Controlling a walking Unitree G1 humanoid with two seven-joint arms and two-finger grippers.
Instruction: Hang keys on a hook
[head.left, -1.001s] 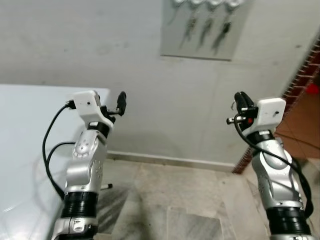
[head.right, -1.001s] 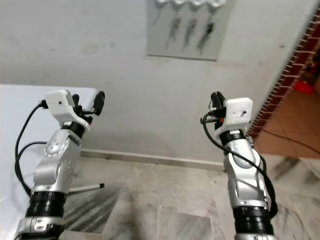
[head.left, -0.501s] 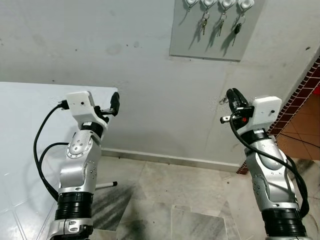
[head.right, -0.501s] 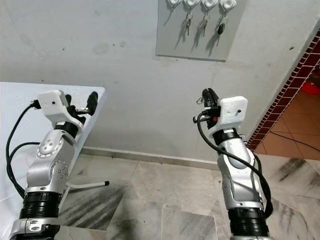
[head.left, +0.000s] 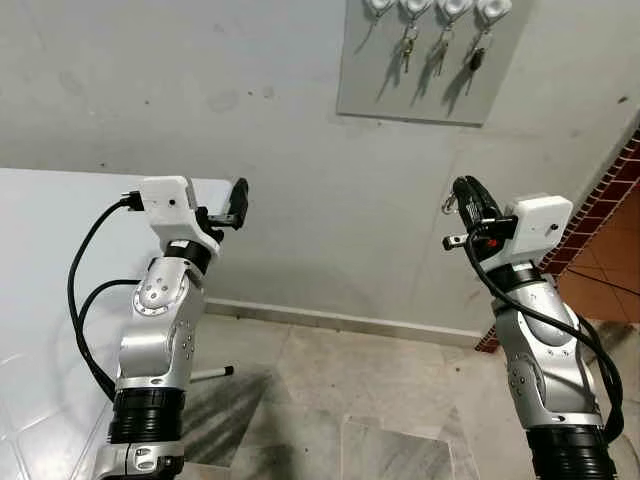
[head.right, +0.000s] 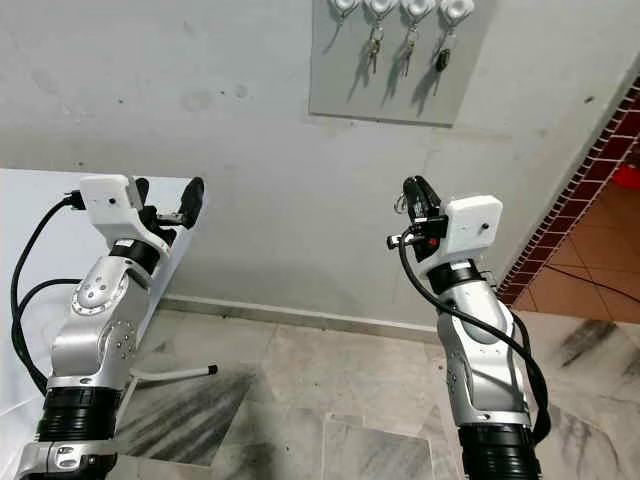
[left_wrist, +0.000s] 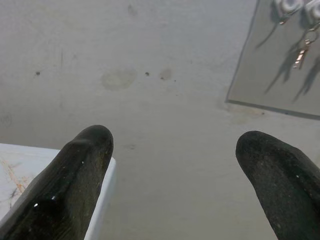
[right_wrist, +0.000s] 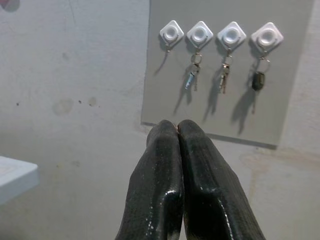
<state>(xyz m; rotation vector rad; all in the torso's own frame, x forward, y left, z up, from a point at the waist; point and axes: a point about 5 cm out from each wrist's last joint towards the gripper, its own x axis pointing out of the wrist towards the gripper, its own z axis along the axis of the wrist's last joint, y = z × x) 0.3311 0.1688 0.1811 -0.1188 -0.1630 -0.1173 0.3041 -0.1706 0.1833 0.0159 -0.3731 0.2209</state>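
Left eye: both arms raised toward a grey wall. Left gripper sits by the corner of a white table. Right gripper is well below a grey board on the wall; a small metal ring shows at its tip, but I can't tell what hangs from it. Keys hang from three of the board's hooks, long axis vertical, tips down, flat against the board.

Right eye: same scene. Board up top, four white hooks in a row; the leftmost is bare, the others each carry a set.

Left wrist: fingers spread wide, nothing between them. Wall ahead, table corner beside one finger, board edge with one hanging key off to the side.

Right wrist: fingers pressed together, tips touching; no key visible between them here. Aimed at the board, well apart from it. Four diamond hooks, first bare, next three loaded; keys hang straight down, the last being a dark fob.
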